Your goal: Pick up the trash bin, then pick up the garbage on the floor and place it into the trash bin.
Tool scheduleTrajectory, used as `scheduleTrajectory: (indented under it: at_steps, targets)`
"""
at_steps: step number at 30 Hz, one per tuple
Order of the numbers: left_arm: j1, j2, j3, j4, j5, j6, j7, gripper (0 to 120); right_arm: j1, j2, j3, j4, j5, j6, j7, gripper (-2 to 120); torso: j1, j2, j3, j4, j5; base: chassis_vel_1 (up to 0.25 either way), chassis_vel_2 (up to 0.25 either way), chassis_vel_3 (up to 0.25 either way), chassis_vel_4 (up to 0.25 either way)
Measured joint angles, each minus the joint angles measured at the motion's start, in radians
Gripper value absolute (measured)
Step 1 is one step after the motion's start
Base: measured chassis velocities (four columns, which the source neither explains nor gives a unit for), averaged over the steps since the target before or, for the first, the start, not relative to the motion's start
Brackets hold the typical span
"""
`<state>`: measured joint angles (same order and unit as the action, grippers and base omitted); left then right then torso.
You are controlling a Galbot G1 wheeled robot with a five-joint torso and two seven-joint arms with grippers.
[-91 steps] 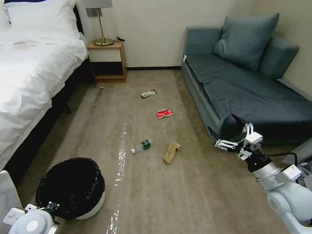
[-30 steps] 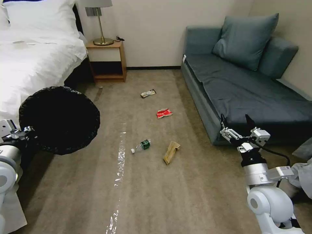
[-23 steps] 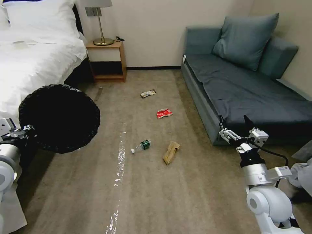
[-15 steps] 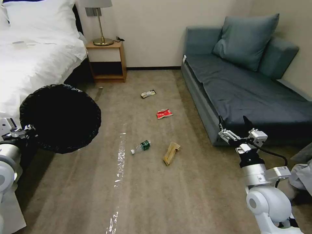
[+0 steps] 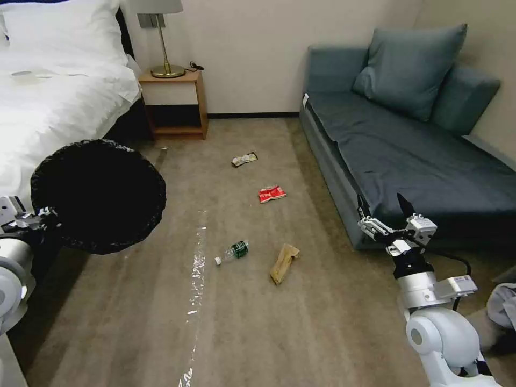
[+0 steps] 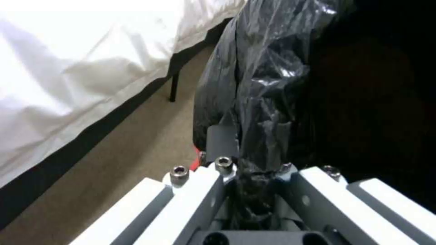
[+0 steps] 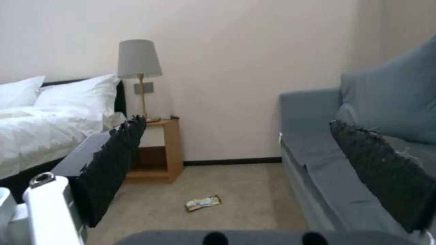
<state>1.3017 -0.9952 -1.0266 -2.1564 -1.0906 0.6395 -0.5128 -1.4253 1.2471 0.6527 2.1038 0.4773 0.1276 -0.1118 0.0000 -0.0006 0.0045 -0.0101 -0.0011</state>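
The trash bin (image 5: 97, 196), with its crinkled black bag (image 6: 272, 85), hangs lifted off the floor at the left, mouth facing me. My left gripper (image 5: 32, 220) is shut on its rim (image 6: 254, 160). On the carpet lies the garbage: a yellowish-silver wrapper (image 5: 244, 159) (image 7: 203, 203), a red wrapper (image 5: 271, 193), a clear bottle (image 5: 232, 251) with a green label, and a tan paper bag (image 5: 284, 262). My right gripper (image 5: 384, 212) (image 7: 236, 126) is raised by the sofa's front, open and holding nothing.
A white bed (image 5: 54, 102) runs along the left. A wooden nightstand (image 5: 174, 102) with a lamp stands at the back wall. A blue-grey sofa (image 5: 419, 156) fills the right. A strip of clear tape (image 5: 196, 269) lies on the carpet.
The left gripper has lifted the bin from the floor to chest height. The right gripper turned its fingers upward. Lately the whole view has shifted a little, so the camera has moved.
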Motion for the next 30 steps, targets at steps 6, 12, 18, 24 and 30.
scheduleTrajectory:
  at_steps: [6,12,18,24,30]
  targets:
    - [-0.006,0.000,0.001,0.000,-0.001,-0.001,-0.002,0,0.000,-0.003,-0.004,-0.003,-0.001,0.003,-0.015,100,0.000,0.000,0.000,-0.0004,0.0000,-0.088,0.059,0.078,-0.076]
    - [0.002,-0.003,-0.002,-0.002,-0.001,-0.001,-0.002,0,0.002,-0.006,-0.011,-0.007,-0.002,0.004,-0.020,100,0.000,0.000,0.000,-0.0003,0.0001,-0.082,0.080,0.090,-0.071]
    - [0.001,-0.005,-0.001,-0.008,0.000,-0.004,-0.003,0,-0.002,-0.014,-0.016,-0.008,-0.008,0.012,-0.039,100,0.000,0.000,0.000,-0.0004,0.0000,-0.072,0.088,0.073,-0.080]
    - [0.001,-0.005,-0.001,-0.010,-0.003,-0.005,-0.004,0,-0.002,-0.015,-0.021,-0.011,-0.012,0.014,-0.042,100,0.000,0.000,0.000,-0.0001,0.0000,-0.061,0.080,0.081,-0.076]
    - [0.002,-0.005,-0.001,-0.014,-0.004,-0.007,-0.004,0,0.001,-0.019,-0.023,-0.012,-0.012,0.014,-0.043,100,0.000,0.000,0.000,-0.0004,0.0000,-0.088,0.072,0.088,-0.073]
